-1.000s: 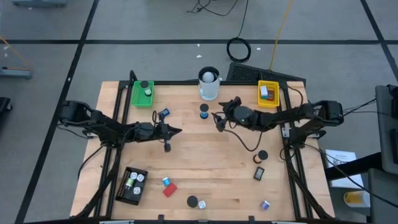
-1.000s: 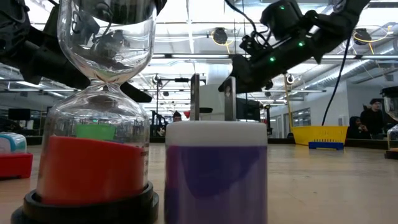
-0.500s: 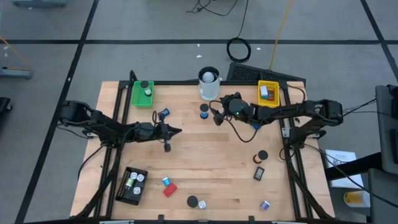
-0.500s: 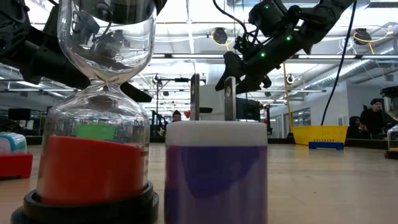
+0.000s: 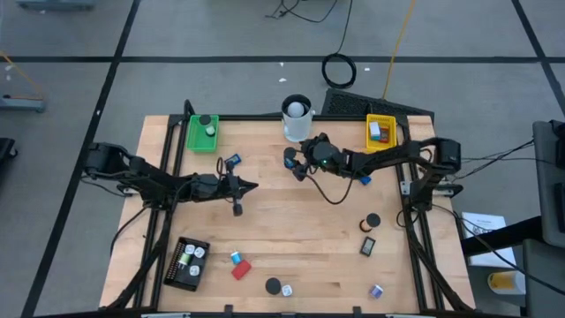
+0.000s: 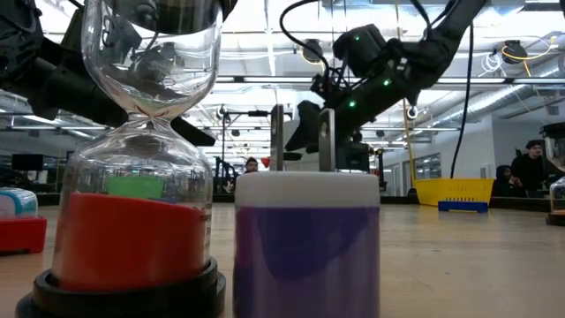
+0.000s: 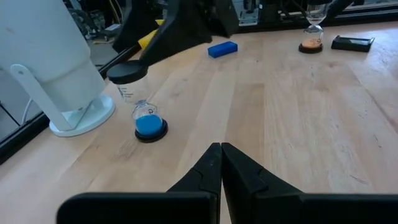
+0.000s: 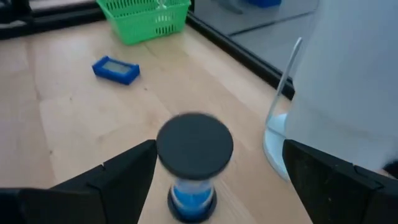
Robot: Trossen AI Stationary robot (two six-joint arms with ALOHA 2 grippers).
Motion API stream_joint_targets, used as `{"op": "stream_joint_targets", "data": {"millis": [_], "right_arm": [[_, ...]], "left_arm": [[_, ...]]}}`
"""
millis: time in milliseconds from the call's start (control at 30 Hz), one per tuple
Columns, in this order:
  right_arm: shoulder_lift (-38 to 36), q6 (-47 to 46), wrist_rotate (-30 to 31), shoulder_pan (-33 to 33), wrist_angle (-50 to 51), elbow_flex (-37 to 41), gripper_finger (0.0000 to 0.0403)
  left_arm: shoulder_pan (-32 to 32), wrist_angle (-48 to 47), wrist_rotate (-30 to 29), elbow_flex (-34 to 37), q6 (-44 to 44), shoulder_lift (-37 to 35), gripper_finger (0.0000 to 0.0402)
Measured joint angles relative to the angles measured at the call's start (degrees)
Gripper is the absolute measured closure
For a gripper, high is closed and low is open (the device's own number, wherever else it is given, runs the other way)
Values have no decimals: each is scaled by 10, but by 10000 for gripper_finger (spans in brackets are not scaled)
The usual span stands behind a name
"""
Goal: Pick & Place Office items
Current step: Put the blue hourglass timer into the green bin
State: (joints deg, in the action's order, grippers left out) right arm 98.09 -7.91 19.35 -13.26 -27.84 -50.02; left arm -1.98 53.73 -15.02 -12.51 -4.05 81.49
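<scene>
Two arms over the worktop [image 5: 291,212], and the action is on the right: the right end effector [image 5: 296,165] has its fingers spread wide, straddling the little blue sand timer [image 8: 193,168] with nothing gripped. That timer stands upright, long axis vertical, black cap facing up at the wrist camera, blue sand settled at its base, sitting right between the two fingers. Just beyond the end effector looms the tall white cup [image 5: 297,118]; inside it is a white ball. Off to one side, well clear, sits the green tray [image 5: 203,132], holding a black round piece and a small pale one. On the other side the yellow tray [image 5: 380,132] carries a white-and-blue piece and something red. A flat blue block [image 8: 115,69] lies on its side between the timer and the green tray. The left end effector [image 5: 237,187] waits mid-worktop, fingers pressed together, empty.
</scene>
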Motion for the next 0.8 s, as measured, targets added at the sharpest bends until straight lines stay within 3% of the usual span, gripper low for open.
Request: {"op": "stream_joint_targets", "data": {"millis": [167, 400, 567, 800], "right_arm": [[30, 17, -6, -9, -40, 0, 60], [52, 40, -74, -15, -77, 0, 71], [70, 47, -91, -17, -101, 0, 89], [69, 67, -91, -18, -104, 0, 123]], "left_arm": [[0, 0, 0, 0, 0, 0, 385], [0, 0, 1, 0, 0, 0, 385], [7, 7, 3, 3, -10, 0, 385], [67, 143, 57, 67, 0, 0, 393]]}}
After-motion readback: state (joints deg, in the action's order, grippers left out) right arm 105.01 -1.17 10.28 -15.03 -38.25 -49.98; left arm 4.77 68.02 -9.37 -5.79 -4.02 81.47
